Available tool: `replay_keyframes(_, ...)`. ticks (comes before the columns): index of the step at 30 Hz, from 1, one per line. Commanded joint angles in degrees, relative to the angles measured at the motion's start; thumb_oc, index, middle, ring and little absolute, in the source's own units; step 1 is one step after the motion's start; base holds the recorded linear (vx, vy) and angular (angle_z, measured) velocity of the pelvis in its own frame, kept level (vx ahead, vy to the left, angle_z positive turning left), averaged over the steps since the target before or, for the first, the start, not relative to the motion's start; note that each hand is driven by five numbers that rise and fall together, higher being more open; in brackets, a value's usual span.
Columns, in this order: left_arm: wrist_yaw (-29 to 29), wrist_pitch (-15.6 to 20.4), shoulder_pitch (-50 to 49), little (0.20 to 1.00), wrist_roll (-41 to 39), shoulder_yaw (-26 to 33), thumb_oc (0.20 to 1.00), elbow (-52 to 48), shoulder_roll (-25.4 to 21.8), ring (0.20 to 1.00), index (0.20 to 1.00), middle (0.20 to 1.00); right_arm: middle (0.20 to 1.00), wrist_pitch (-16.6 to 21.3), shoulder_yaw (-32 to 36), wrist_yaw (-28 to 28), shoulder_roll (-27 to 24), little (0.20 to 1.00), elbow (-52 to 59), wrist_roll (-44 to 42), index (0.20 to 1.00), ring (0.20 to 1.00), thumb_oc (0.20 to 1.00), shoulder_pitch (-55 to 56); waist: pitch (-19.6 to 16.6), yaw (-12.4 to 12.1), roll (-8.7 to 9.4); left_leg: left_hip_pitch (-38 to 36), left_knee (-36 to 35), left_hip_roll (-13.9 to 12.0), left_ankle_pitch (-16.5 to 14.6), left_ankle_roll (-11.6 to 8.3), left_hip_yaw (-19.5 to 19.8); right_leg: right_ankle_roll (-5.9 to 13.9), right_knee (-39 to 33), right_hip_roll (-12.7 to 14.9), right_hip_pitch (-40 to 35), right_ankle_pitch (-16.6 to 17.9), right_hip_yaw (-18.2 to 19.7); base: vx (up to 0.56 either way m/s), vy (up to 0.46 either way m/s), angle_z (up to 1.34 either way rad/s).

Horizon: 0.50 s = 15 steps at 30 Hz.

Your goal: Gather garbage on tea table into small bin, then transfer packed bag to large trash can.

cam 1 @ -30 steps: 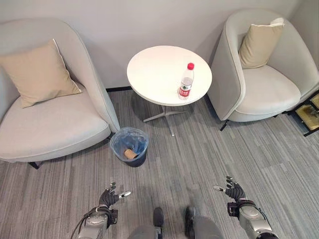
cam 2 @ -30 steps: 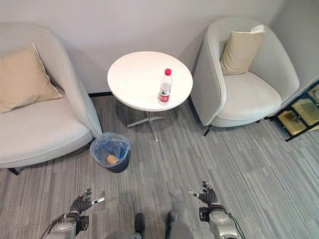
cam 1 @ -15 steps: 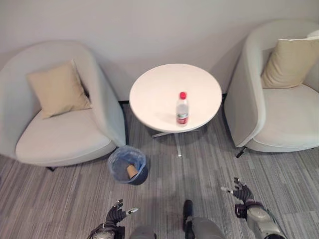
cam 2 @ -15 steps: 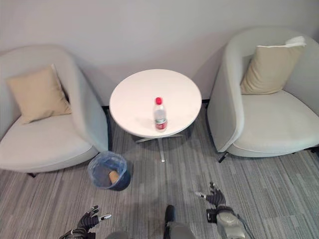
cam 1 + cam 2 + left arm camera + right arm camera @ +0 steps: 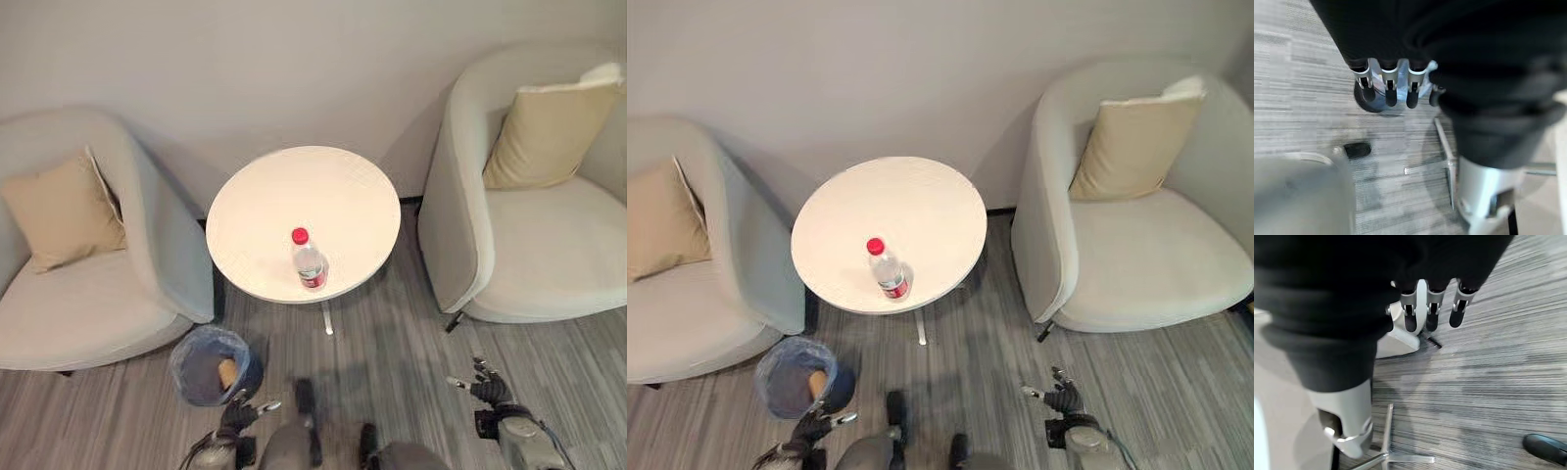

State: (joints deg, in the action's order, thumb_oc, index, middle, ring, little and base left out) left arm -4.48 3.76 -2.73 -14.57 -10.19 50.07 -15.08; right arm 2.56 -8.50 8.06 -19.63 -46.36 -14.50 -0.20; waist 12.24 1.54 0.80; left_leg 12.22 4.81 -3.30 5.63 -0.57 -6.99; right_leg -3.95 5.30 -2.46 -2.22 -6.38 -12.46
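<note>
Left wrist view first: the left hand [image 5: 1388,81] has its fingers [image 5: 1390,90] hanging straight and loose, nothing between them, the floor and the small bin below. Over on the other side, the right hand [image 5: 1432,303] shows the same picture, fingers [image 5: 1432,317] relaxed and apart, holding nothing above the grey carpet [image 5: 1488,382].

From the head, both hands sit low by the robot's sides, left hand [image 5: 238,415] just beside the small bin [image 5: 201,345], right hand [image 5: 487,391] well out over open carpet. And there's the target: a plastic bottle [image 5: 308,262] with a red cap, upright near the front edge of the round white counter [image 5: 333,196], untouched. The small bin, blue bag inside, stands on the floor between the counter and the left armchair [image 5: 98,294], with what looks like a brown scrap [image 5: 227,372] already in it.

So, early days by my reckoning: one scrap binned, the bottle not yet collected, then the bag to lift out and carry to the large can.
</note>
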Motion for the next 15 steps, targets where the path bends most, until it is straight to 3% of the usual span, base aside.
replay_keyframes(1, -0.3, 1.4, 0.6, 1.0, 1.7, 0.6, 1.0, -3.0, -3.6, 1.0, 1.0, 1.0, 1.0, 1.5, 0.0, -0.2, 0.4, 1.0, 2.0, 1.6, 1.0, 1.0, 1.0, -1.2, -1.3, -3.2, 2.49, -4.3, 1.3, 2.1, -7.4, -0.83, -0.6, 10.59, -1.8, 9.1, -2.0, 0.2, 3.4, 0.08, 0.114, 0.0)
replay_keyframes(6, -1.2, 1.7, 1.3, 1.0, 1.4, 1.9, 1.0, -3.0, -5.5, 1.0, 1.0, 1.0, 1.0, 1.5, -1.2, -0.4, 0.8, 1.0, 2.9, 2.3, 1.0, 1.0, 1.0, -2.4, -1.3, -3.6, 2.29, -5.5, 1.0, 2.6, -8.9, 0.7, -0.7, 11.84, 6.3, 9.3, 3.5, 0.9, 4.4, 0.07, 0.116, 0.05)
replay_keyframes(12, -1.4, 1.9, 1.4, 1.0, 1.0, 2.1, 1.0, -2.0, -5.2, 1.0, 1.0, 1.0, 1.0, 1.7, -3.1, -0.3, -0.5, 1.0, 4.5, 4.0, 1.0, 1.0, 1.0, -3.1, -0.6, -2.6, 2.33, -8.2, -1.7, 4.0, -7.9, 0.66, 1.1, 9.81, 3.1, 4.4, 6.6, 1.5, 7.6, 0.06, -0.009, 0.06)
replay_keyframes(15, -1.2, 2.2, 1.1, 1.0, 1.9, 1.9, 1.0, -2.3, -4.7, 1.0, 1.0, 1.0, 1.0, 2.2, -3.4, -0.3, -1.4, 1.0, 7.7, 5.5, 1.0, 1.0, 1.0, -2.1, -0.1, -2.0, 2.37, -8.4, -1.5, 4.7, -7.7, 0.12, 2.7, 8.72, 0.4, 3.2, 5.6, 1.9, 10.0, 0.03, -0.11, 0.49)
